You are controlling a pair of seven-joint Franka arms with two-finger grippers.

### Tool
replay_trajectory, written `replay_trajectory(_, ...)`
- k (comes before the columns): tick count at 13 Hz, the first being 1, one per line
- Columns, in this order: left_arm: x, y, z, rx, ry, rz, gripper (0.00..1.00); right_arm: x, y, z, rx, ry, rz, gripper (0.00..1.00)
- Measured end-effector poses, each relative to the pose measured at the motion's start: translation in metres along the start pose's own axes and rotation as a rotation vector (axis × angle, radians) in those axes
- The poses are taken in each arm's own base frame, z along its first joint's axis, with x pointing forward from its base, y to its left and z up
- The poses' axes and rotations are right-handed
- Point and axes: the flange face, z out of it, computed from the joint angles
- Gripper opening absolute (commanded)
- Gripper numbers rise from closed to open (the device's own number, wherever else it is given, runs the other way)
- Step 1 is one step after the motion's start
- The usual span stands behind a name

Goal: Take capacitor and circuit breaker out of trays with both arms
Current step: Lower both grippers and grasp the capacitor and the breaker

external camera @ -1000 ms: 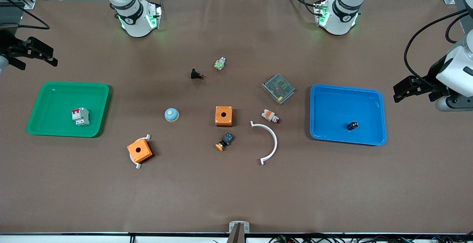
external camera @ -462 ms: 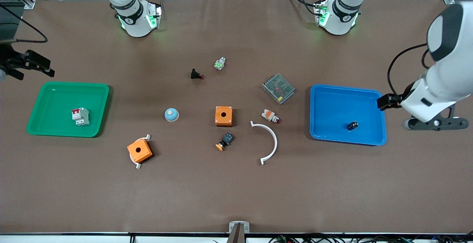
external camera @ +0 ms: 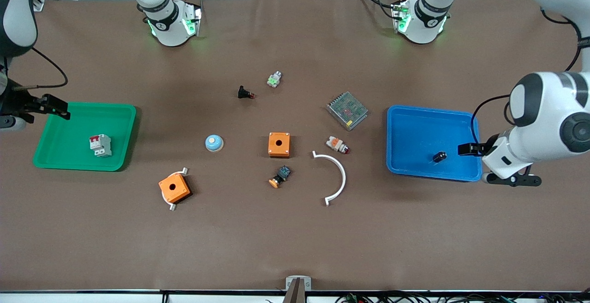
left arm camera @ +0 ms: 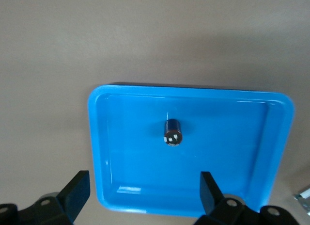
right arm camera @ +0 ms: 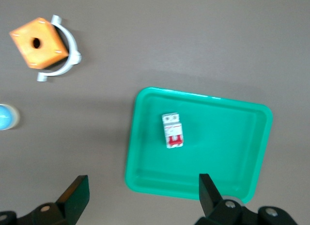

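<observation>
Two descents should be lined up before any closing: the left gripper (left arm camera: 140, 198), fingers apart, centred over the capacitor (external camera: 439, 157) in the blue tray (external camera: 415, 118), and the right gripper (right arm camera: 140, 198) (also spread) over the circuit breaker (external camera: 100, 145) in the green tray (external camera: 69, 160).

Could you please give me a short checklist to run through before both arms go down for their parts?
1. Capacitor lies in the blue tray: ok.
2. Circuit breaker lies in the green tray: ok.
3. Left gripper jaws open, empty: ok.
4. Right gripper jaws open, empty: ok.
5. Left gripper directly over the capacitor: not ok, it hangs at the tray's rim.
6. Right gripper directly over the circuit breaker: not ok, it hangs at the tray's rim.
</observation>
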Motion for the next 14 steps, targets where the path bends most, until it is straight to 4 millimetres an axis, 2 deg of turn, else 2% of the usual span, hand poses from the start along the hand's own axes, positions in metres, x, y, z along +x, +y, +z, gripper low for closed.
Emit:
replay_trajectory(2,0.007,0.001,0.045,-0.009,-0.013,0.008,1.00,-0.005,0.021,0.038,-0.006,0.011,-0.047,1.00)
replay_trajectory(5,0.014,0.013,0.106,-0.022,-0.027,0.025,1.00,0.000,0.032,0.089,0.004,-0.016,-0.110,1.00)
replay_trajectory(7,0.009,0.019,0.137,-0.027,-0.016,0.034,1.00,0.004,0.034,0.120,0.018,-0.047,-0.138,1.00)
replay_trajectory(9,0.000,0.022,0.155,-0.030,-0.028,0.038,0.99,0.007,0.034,0.145,0.026,-0.063,-0.177,1.00)
replay_trajectory(11,-0.006,0.023,0.164,-0.031,-0.046,0.041,0.85,0.011,0.035,0.171,0.028,-0.065,-0.232,1.00)
replay_trajectory(14,-0.010,0.024,0.166,-0.031,-0.054,0.041,0.51,0.013,0.035,0.199,0.034,-0.076,-0.260,0.97)
